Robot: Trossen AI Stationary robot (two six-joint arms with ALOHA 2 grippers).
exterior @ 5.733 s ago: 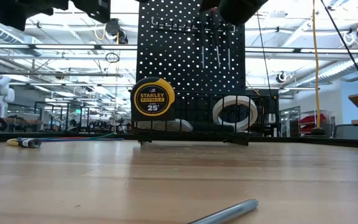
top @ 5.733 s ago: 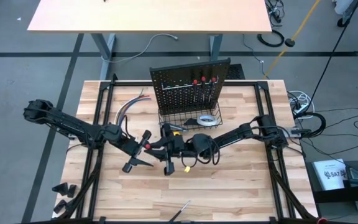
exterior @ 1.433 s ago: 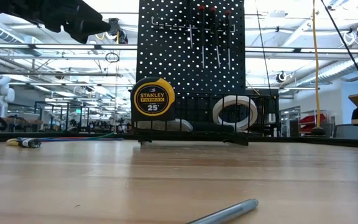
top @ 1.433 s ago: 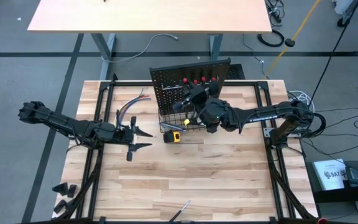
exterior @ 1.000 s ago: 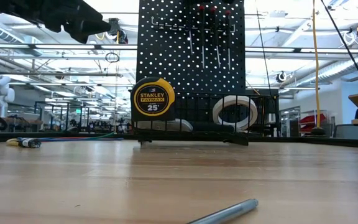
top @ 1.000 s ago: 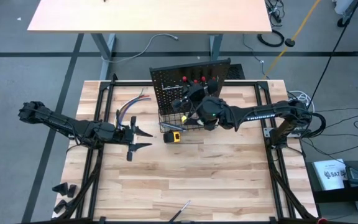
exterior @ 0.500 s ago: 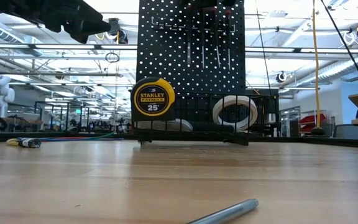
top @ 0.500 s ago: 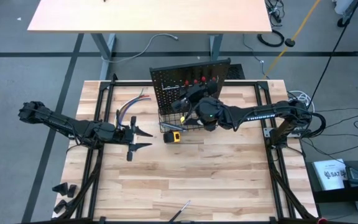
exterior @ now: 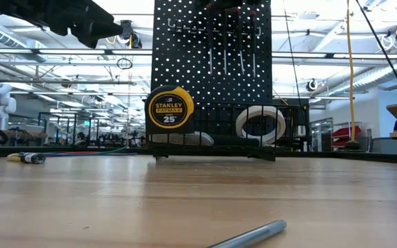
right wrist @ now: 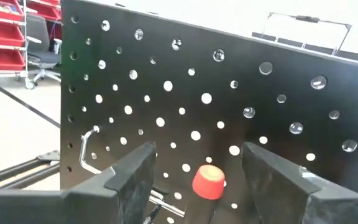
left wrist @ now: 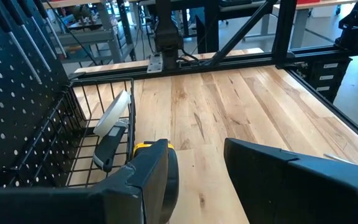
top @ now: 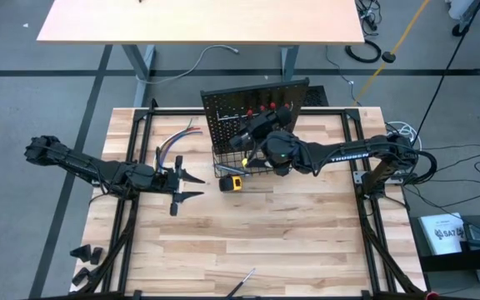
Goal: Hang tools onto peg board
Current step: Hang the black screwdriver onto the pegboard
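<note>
The black peg board [top: 222, 125] stands at the table's far middle, with a wire basket [exterior: 216, 117] along its foot. Several screwdrivers [exterior: 225, 55] hang side by side on its upper rack. My right gripper [right wrist: 197, 168] is open at the board's top, its fingers either side of one red handle end [right wrist: 209, 182] without touching it. The basket holds the white tape roll [left wrist: 112, 112] and the utility knife [left wrist: 107, 146]. The tape measure [top: 233, 183] stands on the table before the basket. My left gripper [top: 177, 185] hangs open to its left.
A bundle of coloured cables [top: 173, 146] lies left of the peg board. One more screwdriver [top: 242, 283] lies near the table's front edge. A black metal frame [top: 132, 167] runs along the table's sides. Bare wood lies between the tape measure and the front edge.
My right gripper has moved in front of the peg board's top. In the low view its dark bulk now hides the red handle ends that showed a second ago. The screwdriver shafts hang where they were.
</note>
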